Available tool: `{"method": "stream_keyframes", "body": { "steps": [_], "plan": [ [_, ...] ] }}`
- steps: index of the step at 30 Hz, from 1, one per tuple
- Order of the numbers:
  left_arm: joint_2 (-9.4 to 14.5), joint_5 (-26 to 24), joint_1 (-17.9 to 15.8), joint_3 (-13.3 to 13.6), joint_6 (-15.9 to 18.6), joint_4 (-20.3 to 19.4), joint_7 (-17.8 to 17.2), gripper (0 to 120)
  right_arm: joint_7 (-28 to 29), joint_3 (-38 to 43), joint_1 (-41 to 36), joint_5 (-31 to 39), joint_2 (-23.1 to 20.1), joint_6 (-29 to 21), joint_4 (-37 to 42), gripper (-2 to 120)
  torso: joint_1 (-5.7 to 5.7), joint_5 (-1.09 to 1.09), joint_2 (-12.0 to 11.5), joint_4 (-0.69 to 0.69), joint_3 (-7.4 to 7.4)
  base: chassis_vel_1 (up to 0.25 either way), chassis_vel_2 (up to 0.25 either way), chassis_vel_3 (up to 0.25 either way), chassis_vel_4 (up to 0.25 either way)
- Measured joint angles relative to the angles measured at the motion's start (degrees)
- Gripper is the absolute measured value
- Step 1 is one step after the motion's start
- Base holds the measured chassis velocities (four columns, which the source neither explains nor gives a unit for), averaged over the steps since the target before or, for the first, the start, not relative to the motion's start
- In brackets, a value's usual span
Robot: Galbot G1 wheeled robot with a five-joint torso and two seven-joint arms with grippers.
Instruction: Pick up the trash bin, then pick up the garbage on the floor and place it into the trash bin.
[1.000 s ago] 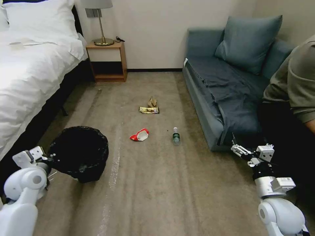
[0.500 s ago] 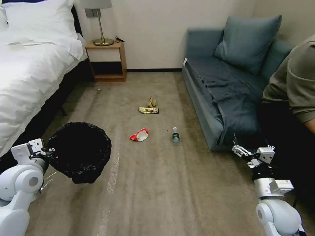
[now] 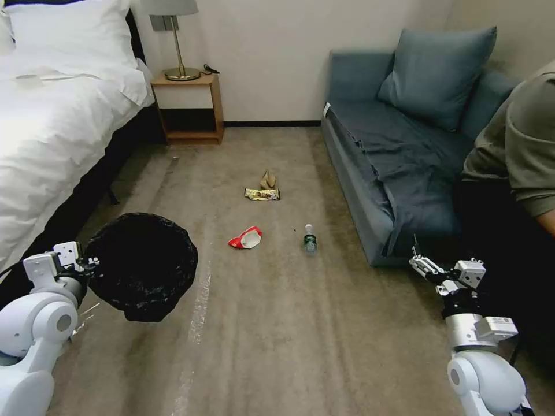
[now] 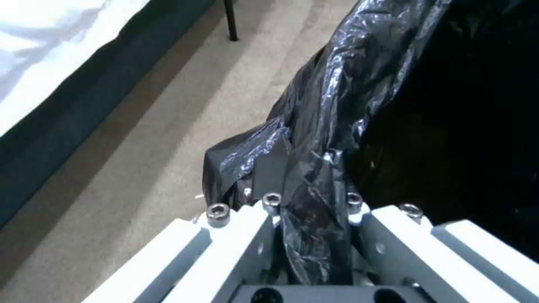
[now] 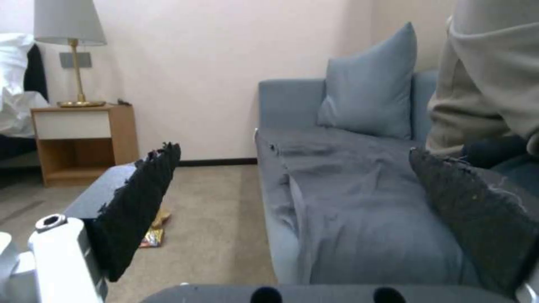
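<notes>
1. The left gripper [image 3: 87, 267] is clamped on the trash bin [image 3: 141, 266] by its black-lined rim (lifted and tilted, beside the bed [image 3: 52, 127]).
2. The right gripper [image 5: 292, 223] hovers near the sofa [image 3: 393, 173], jaws spread and empty.
3. Farther out on the carpet [image 3: 277, 323] lie the snack packet [image 3: 245, 237] and bottle [image 3: 310, 239].
4. Beyond them lie the gold wrapper [image 3: 262, 194] and the paper wad [image 3: 267, 179], touching.

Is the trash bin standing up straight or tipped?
Tipped: the trash bin hangs from the left gripper, its mouth turned toward the camera.
</notes>
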Motion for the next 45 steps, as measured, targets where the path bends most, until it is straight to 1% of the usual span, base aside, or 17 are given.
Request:
{"method": "stream_keyframes", "body": {
  "steps": [15,29,36,45],
  "plan": [
    [-0.93,1.37,0.21,-0.26,-1.56,0.87,0.49,2,-1.43,0.15,-0.44,0.68,0.57,-0.9,-0.09,100,0.0,0.0,0.0,0.0,0.0,0.0,0.0,0.0,0.0],
    [-1.42,1.94,-0.21,0.09,-1.8,1.02,0.68,2,-1.41,0.41,-0.76,0.73,0.72,-0.89,-0.5,100,0.0,0.0,0.0,0.0,0.0,0.0,0.0,0.0,0.0],
    [-1.62,2.33,-0.58,0.18,-2.01,1.35,0.68,2,-1.4,0.4,-0.8,0.73,0.84,-0.79,-0.79,100,0.0,0.0,-0.01,0.01,0.0,-0.065,0.059,0.06,-0.069],
    [-2.24,2.81,-0.25,0.49,-2.19,1.26,1.12,2,-1.49,0.57,-0.82,0.9,0.77,-0.74,-1.1,100,0.0,0.0,-0.01,0.0,0.0,-0.029,0.022,0.031,-0.029]
  ]
}}
